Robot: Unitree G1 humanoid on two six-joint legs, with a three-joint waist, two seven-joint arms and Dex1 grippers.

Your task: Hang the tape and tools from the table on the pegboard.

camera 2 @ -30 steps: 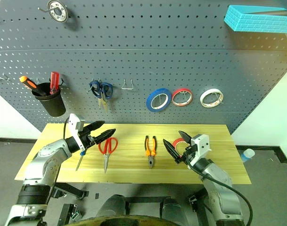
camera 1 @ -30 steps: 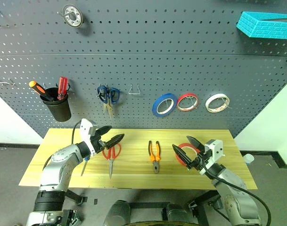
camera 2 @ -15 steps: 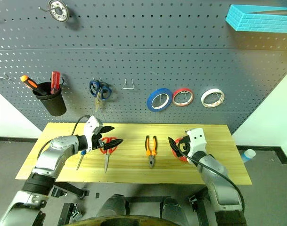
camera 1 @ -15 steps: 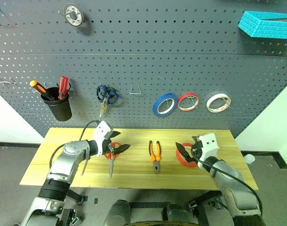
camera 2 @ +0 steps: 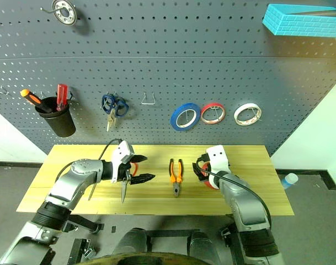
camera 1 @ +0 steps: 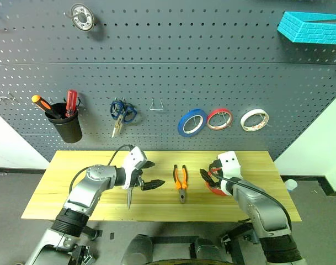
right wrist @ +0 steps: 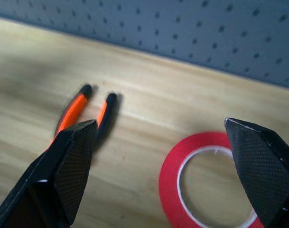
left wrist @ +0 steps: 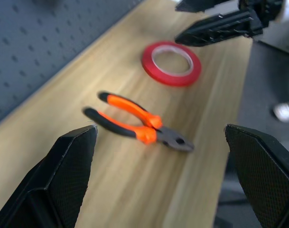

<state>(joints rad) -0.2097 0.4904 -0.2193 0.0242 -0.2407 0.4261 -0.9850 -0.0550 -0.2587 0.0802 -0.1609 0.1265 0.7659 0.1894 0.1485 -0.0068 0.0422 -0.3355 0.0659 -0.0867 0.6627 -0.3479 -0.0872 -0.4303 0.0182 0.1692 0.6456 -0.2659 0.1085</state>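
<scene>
Pliers (camera 1: 181, 182) lengthwise — nose (dark) robotward

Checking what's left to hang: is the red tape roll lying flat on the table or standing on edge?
Flat. The red tape lies on its side on the table, its round opening facing up.

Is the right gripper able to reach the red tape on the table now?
Probably yes. The right gripper hangs open just above the tape, which lies flat on the table; the pliers lie apart.
</scene>
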